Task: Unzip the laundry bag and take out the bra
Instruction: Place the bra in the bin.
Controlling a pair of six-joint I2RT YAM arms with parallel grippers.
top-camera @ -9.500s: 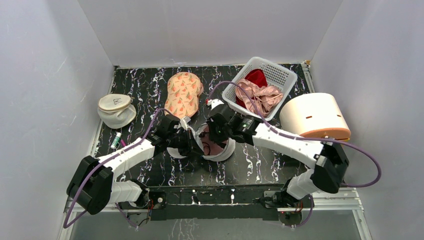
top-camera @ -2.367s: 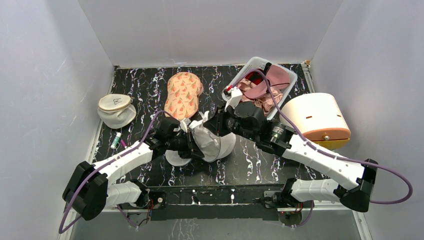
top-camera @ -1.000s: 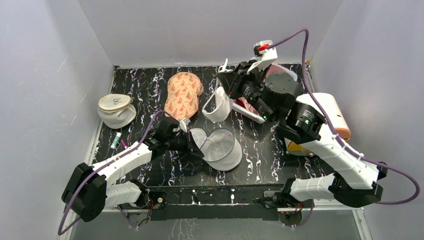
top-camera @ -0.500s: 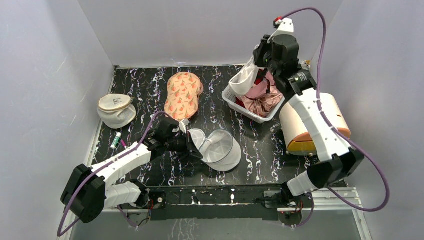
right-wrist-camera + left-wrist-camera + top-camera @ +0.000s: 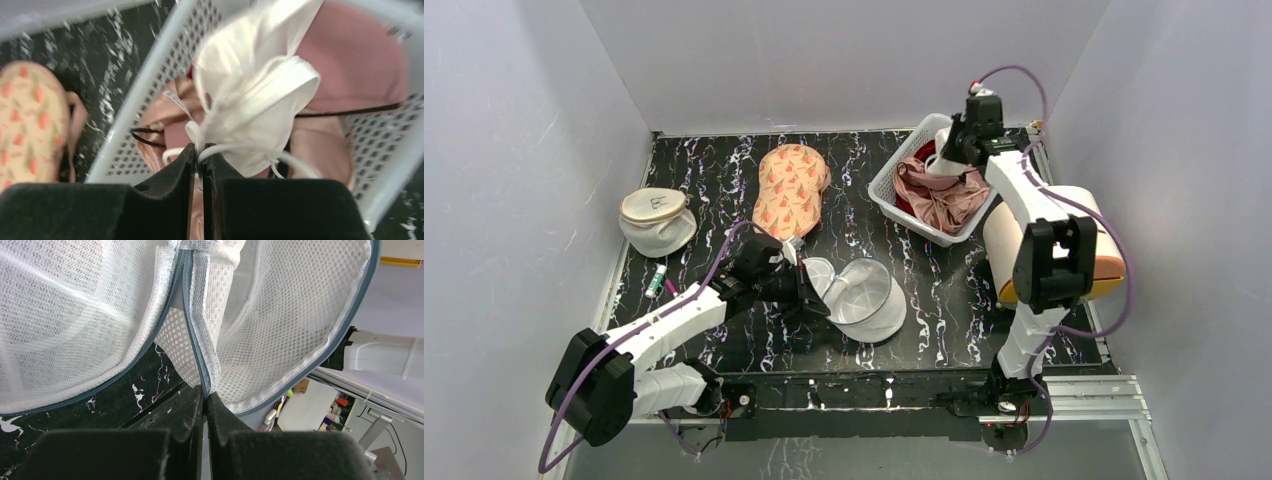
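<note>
The laundry bag (image 5: 865, 297) lies unzipped in the middle of the table, its two white mesh halves spread apart. My left gripper (image 5: 808, 287) is shut on the bag's grey zip seam (image 5: 199, 360) where the halves meet. At the back right, my right gripper (image 5: 945, 158) reaches down into the white basket (image 5: 890, 196). It is shut on a thin strap of the whitish bra (image 5: 250, 100), which hangs bunched over the pink satin garment (image 5: 350, 60) in the basket. From above the bra (image 5: 938, 168) shows only as a small white patch.
A mesh pouch with a cream top (image 5: 656, 220) sits at the left. A peach patterned pouch (image 5: 791, 187) lies at the back middle. A cream cylinder (image 5: 1064, 235) stands right of the basket. A small pen (image 5: 657, 280) lies near the left edge. White walls close in three sides.
My right arm has carried the bra from inside the bag up over the basket and now down into it. The left gripper and the bag have stayed put.
</note>
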